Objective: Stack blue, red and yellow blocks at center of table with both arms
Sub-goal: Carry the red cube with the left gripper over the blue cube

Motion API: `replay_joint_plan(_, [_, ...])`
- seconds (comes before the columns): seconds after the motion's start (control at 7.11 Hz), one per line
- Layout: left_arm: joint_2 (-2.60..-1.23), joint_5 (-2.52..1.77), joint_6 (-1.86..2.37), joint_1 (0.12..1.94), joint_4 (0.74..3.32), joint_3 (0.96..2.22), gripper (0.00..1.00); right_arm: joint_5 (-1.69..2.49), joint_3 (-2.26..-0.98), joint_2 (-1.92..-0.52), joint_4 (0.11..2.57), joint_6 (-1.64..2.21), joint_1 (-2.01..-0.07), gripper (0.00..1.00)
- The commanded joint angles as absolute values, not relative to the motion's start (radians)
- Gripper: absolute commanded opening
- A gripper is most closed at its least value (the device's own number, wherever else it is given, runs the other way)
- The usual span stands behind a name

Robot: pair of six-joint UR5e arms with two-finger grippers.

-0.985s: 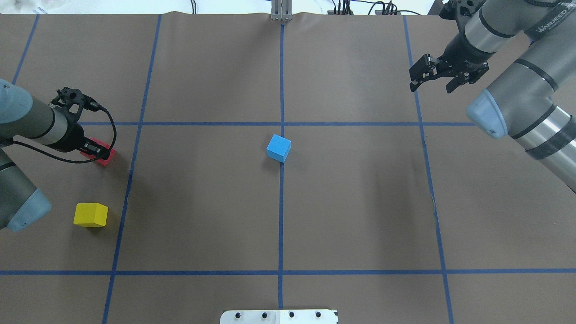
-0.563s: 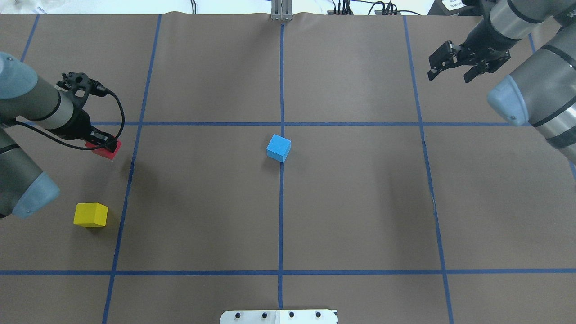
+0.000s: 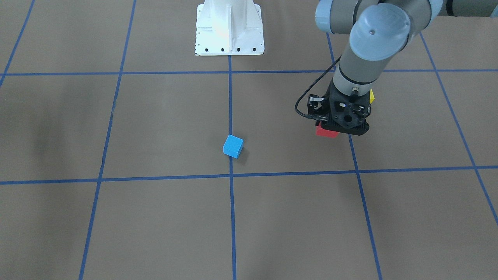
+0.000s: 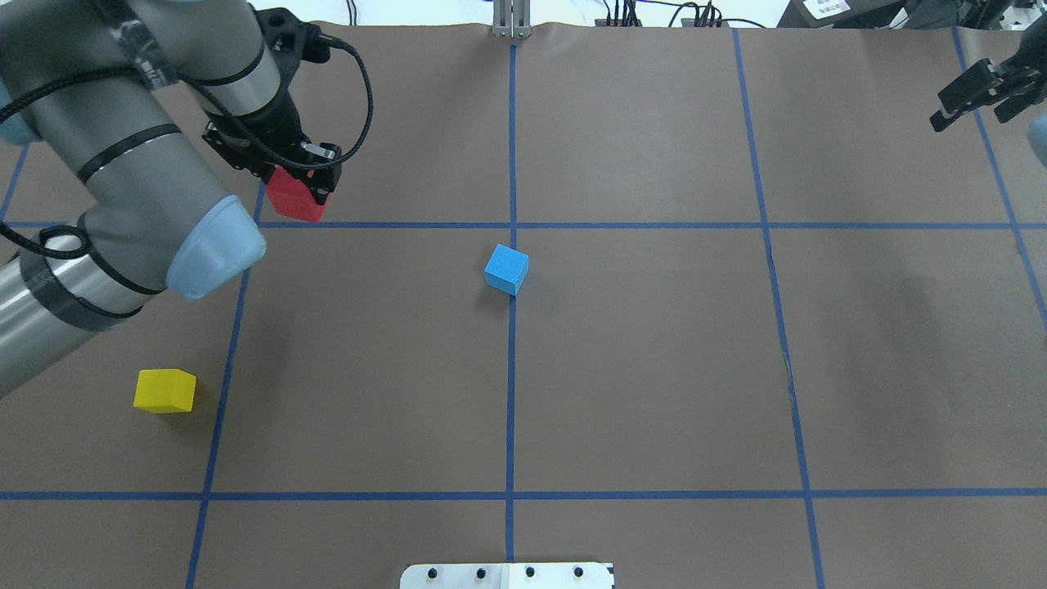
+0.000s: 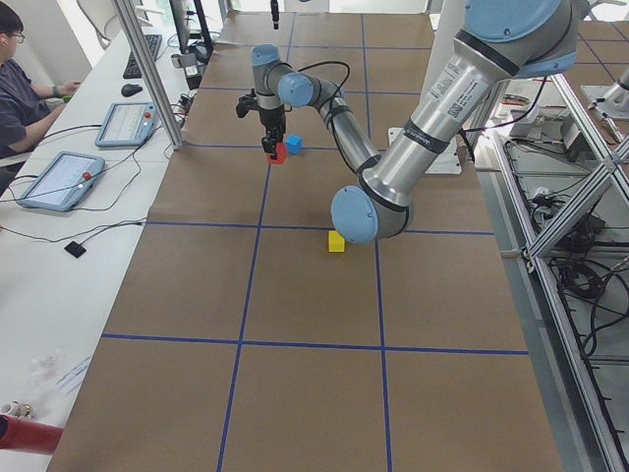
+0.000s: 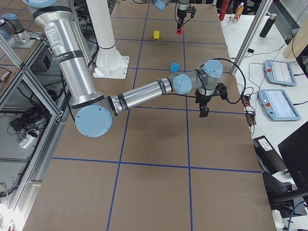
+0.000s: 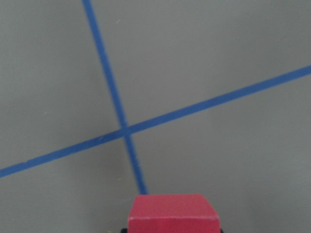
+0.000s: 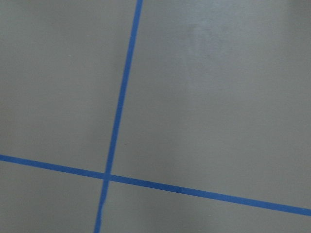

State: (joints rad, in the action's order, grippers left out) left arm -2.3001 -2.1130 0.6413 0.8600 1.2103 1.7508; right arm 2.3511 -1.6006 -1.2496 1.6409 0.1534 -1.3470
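My left gripper (image 4: pixel 301 182) is shut on the red block (image 4: pixel 293 200) and holds it above the table, left of centre over a blue tape crossing. The red block also shows in the front view (image 3: pixel 326 132) and at the bottom of the left wrist view (image 7: pixel 172 213). The blue block (image 4: pixel 506 269) sits at the table's centre, on the middle tape line, to the right of the held block. The yellow block (image 4: pixel 165 390) lies at the near left. My right gripper (image 4: pixel 975 110) is open and empty at the far right edge.
Blue tape lines divide the brown table (image 4: pixel 654 368) into squares. The robot's white base plate (image 4: pixel 507 575) sits at the near middle edge. Cables and a metal post (image 4: pixel 512 20) stand along the far edge. The right wrist view shows only bare table.
My left gripper has lifted the red block off the table and carried it up and right toward the centre. My right arm has drawn back to the far right edge.
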Motion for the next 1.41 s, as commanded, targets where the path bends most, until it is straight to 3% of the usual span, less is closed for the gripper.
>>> replay_joint_plan(0.0, [-2.448,-2.112,0.779,0.786,1.195,1.657,0.0,2.329,-1.577,-1.331,1.644,-0.048,-1.434,1.0])
replay_joint_plan(0.7, [-2.546,-2.108,0.845,0.709,1.471,1.416,0.0,2.33,-1.594,-1.497,1.614,-0.195,-1.542,1.0])
replay_joint_plan(1.27, [-2.551,-2.1,0.741,0.681,1.474,1.408,0.0,2.327,-1.588,-1.542,1.615,-0.192,-1.542,1.0])
